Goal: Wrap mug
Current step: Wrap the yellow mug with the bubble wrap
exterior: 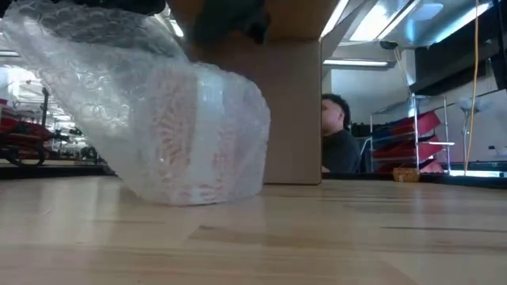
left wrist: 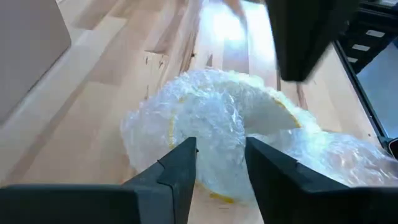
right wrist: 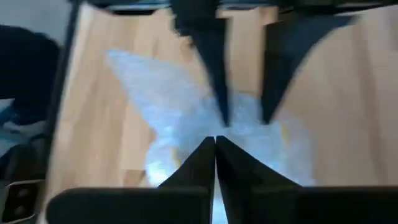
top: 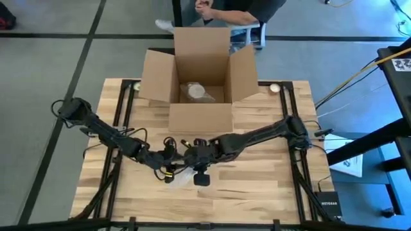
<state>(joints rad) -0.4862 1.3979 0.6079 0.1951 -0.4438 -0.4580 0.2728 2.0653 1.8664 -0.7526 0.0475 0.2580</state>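
While mug (left wrist: 224, 134), swathed in wrap (exterior: 158, 119), sits mid-table near the front edge: left gripper (left wrist: 219, 163) narrow on wrap; right gripper (right wrist: 216, 152) shut. Risk: pulling unwinds wrap.

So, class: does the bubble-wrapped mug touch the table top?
Touching. The low view shows the bubble-wrapped mug resting its base directly on the wooden table, with no gap beneath.
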